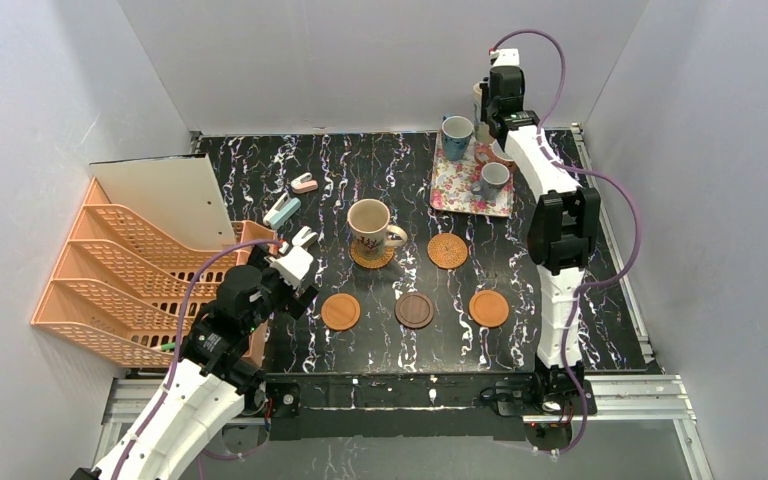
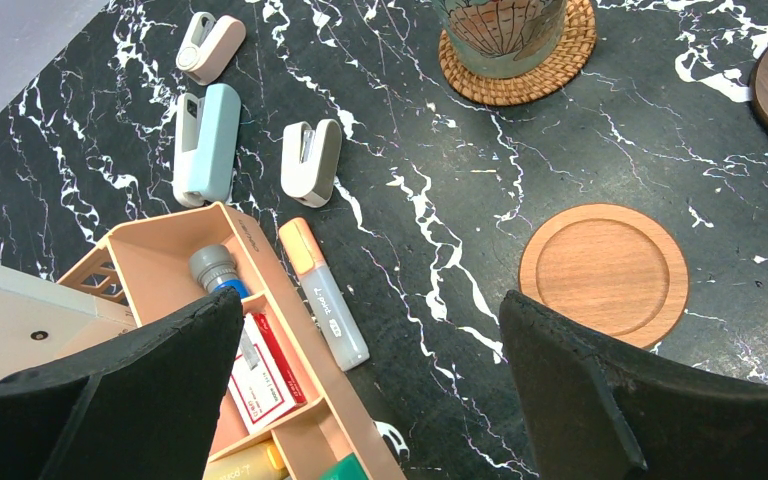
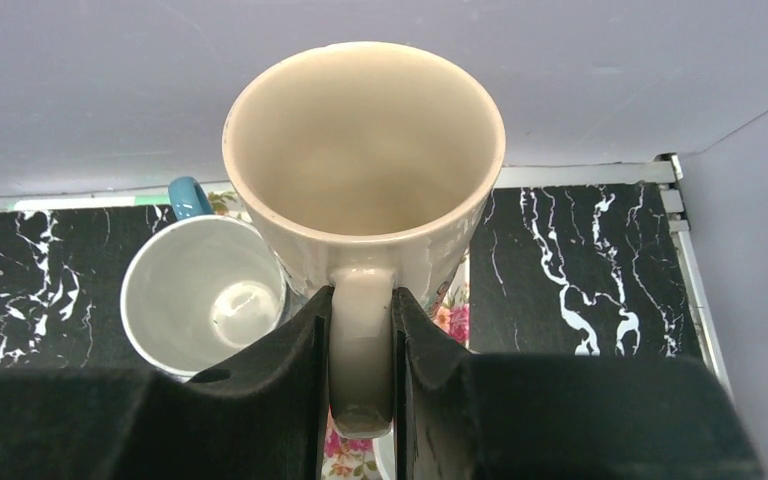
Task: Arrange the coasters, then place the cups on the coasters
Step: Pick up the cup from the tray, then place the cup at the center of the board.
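My right gripper is shut on the handle of a large beige cup at the far end of the pink floral tray. A white-lined cup with a blue handle stands just left of it. A smaller cup sits lower on the tray. Another beige cup stands on a woven coaster. A second woven coaster lies bare. In front lie two smooth orange-brown coasters with a dark brown one between them. My left gripper hangs open and empty, left of the smooth coaster.
An orange mesh file rack fills the left side. A peach desk organizer with pens sits under my left fingers, and a marker lies beside it. Three staplers lie on the marble top. White walls close in on three sides.
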Available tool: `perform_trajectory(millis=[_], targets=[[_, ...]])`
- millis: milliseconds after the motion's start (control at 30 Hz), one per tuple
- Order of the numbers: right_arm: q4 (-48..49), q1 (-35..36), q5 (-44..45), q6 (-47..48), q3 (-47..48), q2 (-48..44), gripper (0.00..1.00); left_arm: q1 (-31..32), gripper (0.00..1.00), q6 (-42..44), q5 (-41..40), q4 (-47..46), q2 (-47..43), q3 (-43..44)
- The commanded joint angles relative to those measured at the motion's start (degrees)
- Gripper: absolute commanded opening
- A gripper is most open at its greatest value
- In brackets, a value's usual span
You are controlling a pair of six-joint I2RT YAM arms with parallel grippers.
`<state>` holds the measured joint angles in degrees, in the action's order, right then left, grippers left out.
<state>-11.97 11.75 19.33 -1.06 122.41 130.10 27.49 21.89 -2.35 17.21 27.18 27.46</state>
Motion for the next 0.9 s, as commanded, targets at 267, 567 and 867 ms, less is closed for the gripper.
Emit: perform_trajectory(millis=[267,567,867], targets=[[10.3,0.2,1.5,-0.1,-0.3,-13.6,0.01,-0.5,0.98,0.2,-0.1,0.8,-0.5,-0.4],[16.0,-0.2,4.7,2.6,-6.9,-20.2,0.01,-0.6,0.98,0.2,-0.1,0.9,-0.6,-0.4],[37.5,-6.9,-1.0,6.3,-35.0,-37.6,0.01,-0.7,0.98,0.1,0.6,0.9,-0.5,-0.4]])
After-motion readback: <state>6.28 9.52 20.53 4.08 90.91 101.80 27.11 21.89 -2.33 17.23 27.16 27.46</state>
